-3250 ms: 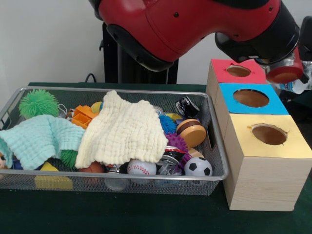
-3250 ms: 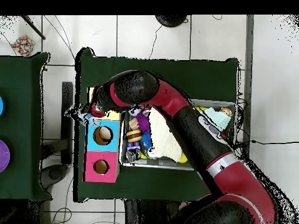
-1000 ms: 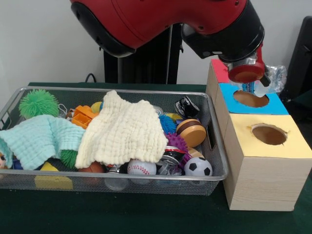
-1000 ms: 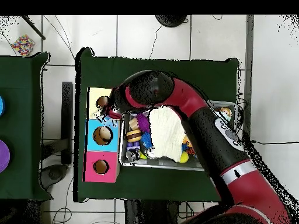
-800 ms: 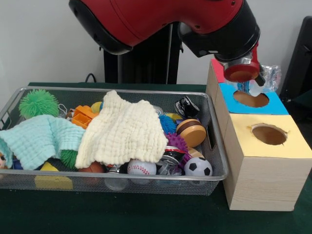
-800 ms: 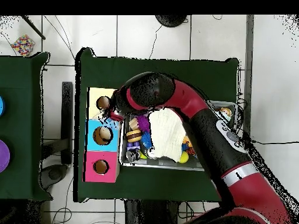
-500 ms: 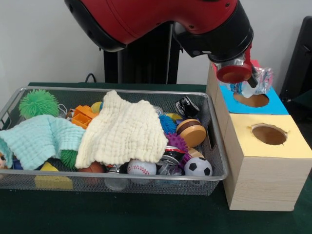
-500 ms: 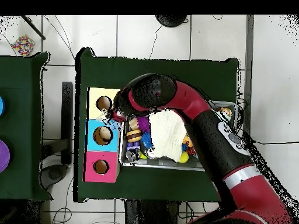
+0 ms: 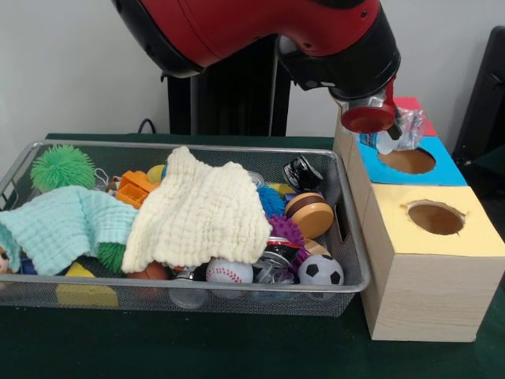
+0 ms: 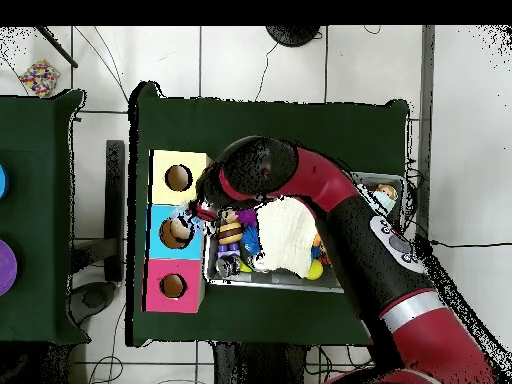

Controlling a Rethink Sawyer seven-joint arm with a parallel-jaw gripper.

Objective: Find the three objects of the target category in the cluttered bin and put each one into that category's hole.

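Arm [image 9: 260,28]: red and black, enters from above, wrist end over the gap between bin and boxes; shifted toward the bin side against the frame half a second earlier.
Table [image 9: 237,347]: dark green cover, carries bin and boxes.
Bin [image 9: 347,237]: wire mesh tray, packed with toys and cloths; contents unchanged from earlier frames.
Boxes: wooden row just beside the bin, each top with one round hole. Yellow box [image 9: 473,237] nearest the camera, blue box [image 9: 442,170] in the middle, red box [image 9: 414,104] farthest.
Cream cloth [image 9: 201,213]: draped over the bin's centre, hides what lies beneath.
Mint cloth [image 9: 63,225]: folded at the bin's left end in the front view.
Green spiky ball [image 9: 61,166]: far left corner of the bin.
Wooden disc [image 9: 309,215]: tan with dark rim, tilted, near the bin's right wall.
Soccer ball [image 9: 320,271]: front right corner, just beside the baseball [image 9: 229,272].
Gripper [image 9: 387,130]: closed around a clear plastic bottle [image 9: 401,130]; a dark finger shows beside the red wrist cap.
Bottle position: crumpled, blue label band visible, held in the air at the near-left edge of the blue box's hole; hole seen mostly open from overhead [image 10: 178,232]. Half a second earlier: slightly further right and lower.
Writing: none legible on bottle label, boxes or toys.
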